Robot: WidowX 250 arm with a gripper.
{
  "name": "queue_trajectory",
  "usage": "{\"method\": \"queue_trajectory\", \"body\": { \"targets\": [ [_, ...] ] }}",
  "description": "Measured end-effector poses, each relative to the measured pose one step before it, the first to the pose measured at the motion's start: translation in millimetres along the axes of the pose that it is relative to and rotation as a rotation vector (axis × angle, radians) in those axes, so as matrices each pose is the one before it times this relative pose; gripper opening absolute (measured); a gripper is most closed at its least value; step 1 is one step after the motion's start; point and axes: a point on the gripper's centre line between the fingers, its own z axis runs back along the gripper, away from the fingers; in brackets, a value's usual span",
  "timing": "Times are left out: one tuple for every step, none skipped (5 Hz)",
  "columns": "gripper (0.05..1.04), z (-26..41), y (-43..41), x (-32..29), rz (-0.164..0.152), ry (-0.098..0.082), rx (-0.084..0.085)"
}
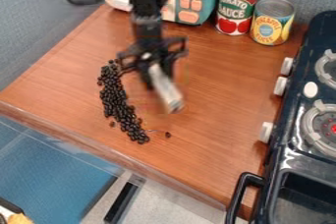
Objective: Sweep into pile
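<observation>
Camera view: beans (115, 99) on the desk (223, 85), in one long curved band beside the end effector (156, 66) and down toward the desk's front edge. Partly gathered at best, by the look of it: mostly touching or close together, but strung out rather than heaped. Thin at the top end, fuller through the middle. One stray bean (168, 134) apart from the bottom end, on the stove (305, 134) side; a second bean (112, 124) just off the opposite side. End effector apparently closed around a pale tool (165, 90), tilted, lower end toward the desk, beside the band. Cannot tell whether touching the wood. Call it roughly midway: a group, but not a compact pile. Left to do: pull in both loose ones, then shorten the band from both ends into one rounded heap. Likely next need: tool low, outside the beans, then a slow push inward. Watch for rolling and scatter with a fast stroke, or spill over the front edge with a push that way.
</observation>
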Motion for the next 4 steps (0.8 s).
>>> {"method": "queue_trajectory", "body": {
  "targets": [
    [0.386, 35.75, -43.26, 9.27, 0.0247, -0.0121, -0.1283],
    [0.386, -21.97, -24.01, 16.45, 0.0357, 0.0091, 0.0220],
    [0.386, -30.82, -11.76, 25.25, 0.0524, -0.0249, 0.0529],
    [0.386, -15.96, 0.02, 12.82, 0.0269, -0.0207, 0.0426]
  ]
}}
